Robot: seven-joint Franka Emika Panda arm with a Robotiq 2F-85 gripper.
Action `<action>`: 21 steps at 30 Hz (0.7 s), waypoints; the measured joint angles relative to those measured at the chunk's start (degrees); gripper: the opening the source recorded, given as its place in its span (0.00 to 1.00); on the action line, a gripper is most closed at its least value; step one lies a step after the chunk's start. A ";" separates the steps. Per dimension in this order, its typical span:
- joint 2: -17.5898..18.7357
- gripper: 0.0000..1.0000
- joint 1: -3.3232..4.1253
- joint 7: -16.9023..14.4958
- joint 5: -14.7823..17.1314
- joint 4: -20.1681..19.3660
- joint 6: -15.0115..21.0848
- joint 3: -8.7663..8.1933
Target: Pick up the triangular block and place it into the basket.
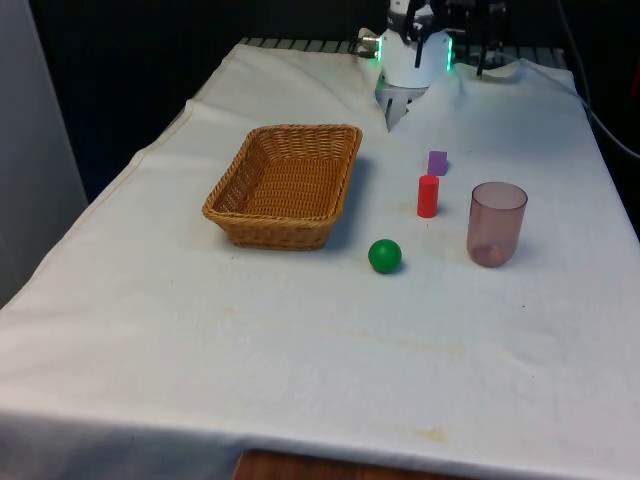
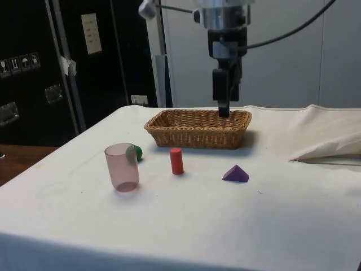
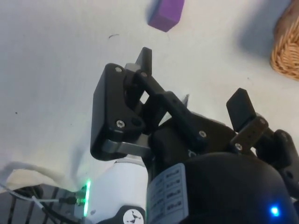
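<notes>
Since the wicker basket (image 1: 285, 185) is the largest thing on the tabletop (image 1: 300, 340), everything here is placed from it. The arm hangs upright above the cloth beyond the basket's far corner, wrist pointing straight down, gripper (image 2: 224, 96) raised well clear of the surface with its jaws apart and holding nothing. The pinkish tumbler (image 1: 496, 222) stands well off the basket's side towards the front view's right, the green ball (image 1: 384, 255) sits just off its near corner, and the red cylinder (image 1: 427, 195) stands between basket and tumbler. The purple triangular block (image 2: 236, 174) lies just beyond that cylinder, apart from the basket. It looks small, light and rigid, probably smooth; its sloped faces would likely slip, so the two flat parallel sides seem the better hold.
</notes>
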 measured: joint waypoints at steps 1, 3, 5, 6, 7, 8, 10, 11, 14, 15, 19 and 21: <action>0.17 1.00 0.00 0.23 0.00 -0.40 0.63 0.11; 0.80 1.00 0.00 0.52 0.00 -0.97 1.95 0.23; 1.20 1.00 0.00 0.63 0.00 -1.20 2.64 0.23; 2.01 1.00 0.00 0.86 0.00 -1.66 4.01 0.23; 2.46 1.00 0.00 0.97 0.00 -1.89 4.81 0.23; 2.92 1.00 0.00 1.09 0.00 -2.06 5.50 0.23; 3.84 1.00 0.00 1.38 0.00 -2.18 6.76 0.23; 4.81 1.00 0.00 1.66 0.00 -2.29 7.79 0.23; 5.79 1.00 0.00 2.01 0.06 -2.41 9.00 0.23; 5.79 1.00 0.00 2.01 0.06 -2.41 9.00 0.23; 7.91 1.00 0.00 2.58 0.17 -2.75 11.57 0.17; 8.94 1.00 0.00 2.81 0.40 -2.92 12.78 0.17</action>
